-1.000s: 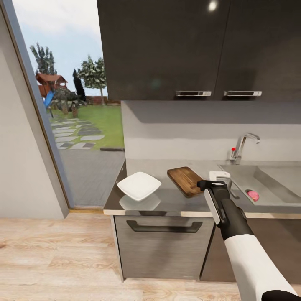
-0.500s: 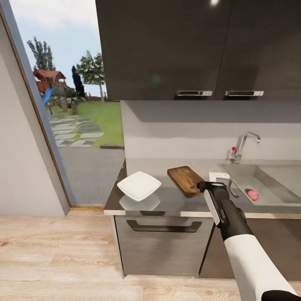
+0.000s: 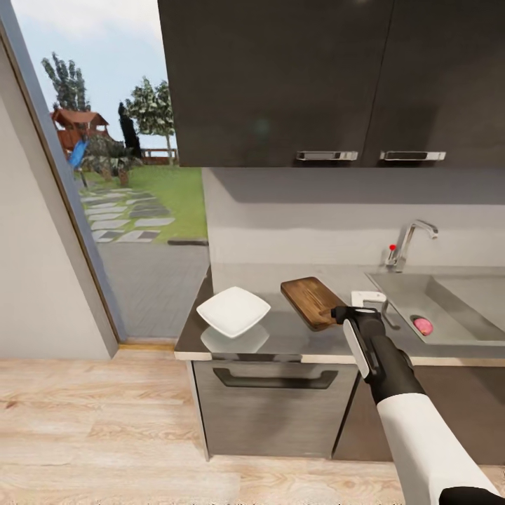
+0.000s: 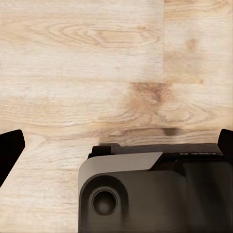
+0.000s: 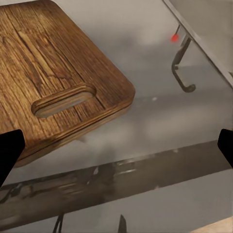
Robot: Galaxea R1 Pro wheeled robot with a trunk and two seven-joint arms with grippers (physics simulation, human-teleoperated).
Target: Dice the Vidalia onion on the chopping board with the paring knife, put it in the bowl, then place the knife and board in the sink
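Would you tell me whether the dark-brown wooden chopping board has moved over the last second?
No: the chopping board keeps its place beside the white square bowl.

Chopping board (image 3: 309, 301): dark, grained wood. Countertop (image 3: 287, 337): smooth grey, mirror-reflective. Bowl (image 3: 233, 311): glossy white. Sink (image 3: 449, 308): matt grey steel; tap (image 3: 405, 244) polished chrome. Wall cabinets (image 3: 330, 77): dark, satin. Floor (image 3: 91, 428): pale wood planks.

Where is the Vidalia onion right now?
In the head view, the Vidalia onion lies in the sink basin at the right, below the tap.
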